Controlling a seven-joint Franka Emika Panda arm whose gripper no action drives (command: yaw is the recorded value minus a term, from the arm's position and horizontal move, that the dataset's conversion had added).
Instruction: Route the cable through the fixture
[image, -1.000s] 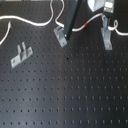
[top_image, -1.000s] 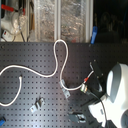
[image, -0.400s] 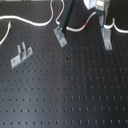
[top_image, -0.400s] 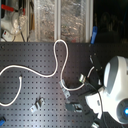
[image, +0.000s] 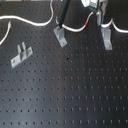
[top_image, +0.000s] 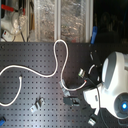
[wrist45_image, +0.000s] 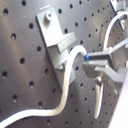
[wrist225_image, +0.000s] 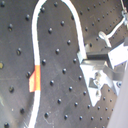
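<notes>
One white cable (top_image: 35, 72) — red-banded, looping.

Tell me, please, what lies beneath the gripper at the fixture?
In the first wrist view, the cable runs under the gripper, beside the fixture. Whether the fingers actually pinch it is hidden.

A white cable (image: 37, 22) with a red tape band (wrist225_image: 34, 79) was seen. The board (image: 70, 95) was black, dotted with regular rows of holes. The clips (image: 60, 36) were grey.
</notes>
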